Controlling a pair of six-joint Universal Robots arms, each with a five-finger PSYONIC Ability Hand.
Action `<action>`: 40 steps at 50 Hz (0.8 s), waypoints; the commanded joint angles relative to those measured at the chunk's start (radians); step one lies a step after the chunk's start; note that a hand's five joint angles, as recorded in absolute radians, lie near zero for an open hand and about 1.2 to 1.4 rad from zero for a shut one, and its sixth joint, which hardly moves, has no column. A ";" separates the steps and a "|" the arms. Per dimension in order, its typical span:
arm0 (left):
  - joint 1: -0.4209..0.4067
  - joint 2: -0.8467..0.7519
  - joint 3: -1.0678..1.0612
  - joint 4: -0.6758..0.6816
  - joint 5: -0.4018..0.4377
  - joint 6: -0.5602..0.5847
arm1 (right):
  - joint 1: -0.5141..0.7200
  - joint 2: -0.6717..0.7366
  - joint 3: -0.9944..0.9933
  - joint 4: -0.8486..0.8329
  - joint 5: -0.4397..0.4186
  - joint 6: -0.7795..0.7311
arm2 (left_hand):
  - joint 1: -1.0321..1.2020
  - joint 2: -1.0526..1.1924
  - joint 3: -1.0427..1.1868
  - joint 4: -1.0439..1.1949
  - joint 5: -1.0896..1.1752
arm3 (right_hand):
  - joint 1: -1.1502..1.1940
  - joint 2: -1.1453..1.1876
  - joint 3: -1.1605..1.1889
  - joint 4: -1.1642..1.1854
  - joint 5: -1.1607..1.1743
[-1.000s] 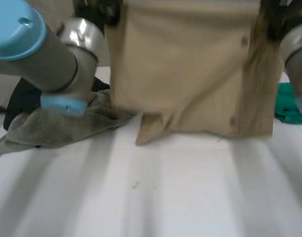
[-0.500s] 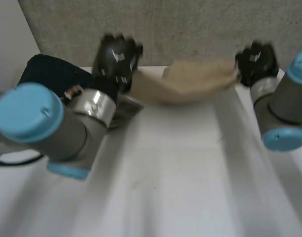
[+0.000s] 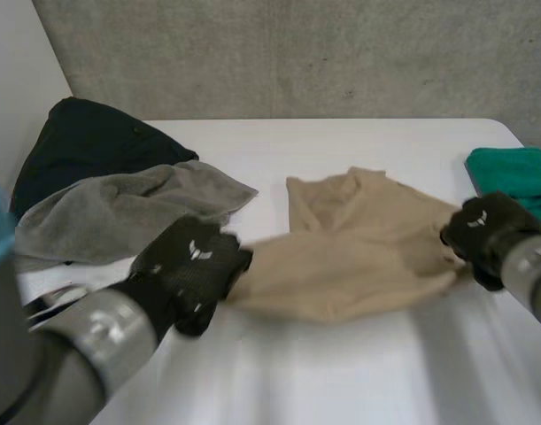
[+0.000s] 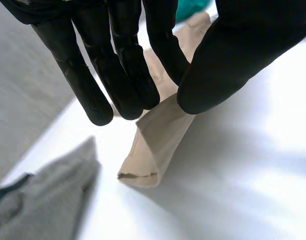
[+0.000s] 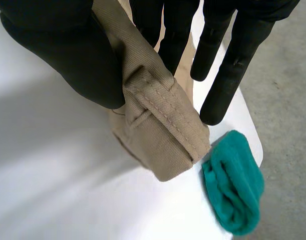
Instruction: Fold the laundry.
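A tan garment (image 3: 359, 248) lies across the middle of the white table (image 3: 341, 372), its near edge held up off the table between my hands. My left hand (image 3: 190, 270) holds the garment's left end; in the left wrist view the thumb (image 4: 233, 55) and fingers (image 4: 127, 75) pinch a folded tan edge (image 4: 155, 135) that hangs just above the table. My right hand (image 3: 483, 235) holds the right end; in the right wrist view its thumb (image 5: 67, 55) and fingers (image 5: 228, 55) are shut on a stitched tan band (image 5: 158, 120).
A grey towel (image 3: 128, 212) and a dark garment (image 3: 84, 142) are piled at the table's left rear. A folded green cloth (image 3: 513, 173) lies at the right edge, close beside my right hand (image 5: 235, 185). A concrete wall stands behind the table.
Both hands held the tan garment up high in front of the camera, swung it out over the table, and have come down and nearer, laying it across the table.
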 commanded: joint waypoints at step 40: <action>0.137 -0.375 0.414 0.938 -0.049 0.072 | 0.076 0.355 -0.556 -0.887 0.003 0.222 | 0.252 0.198 0.203 0.194 0.210 | 0.265 0.218 0.903 0.191 0.236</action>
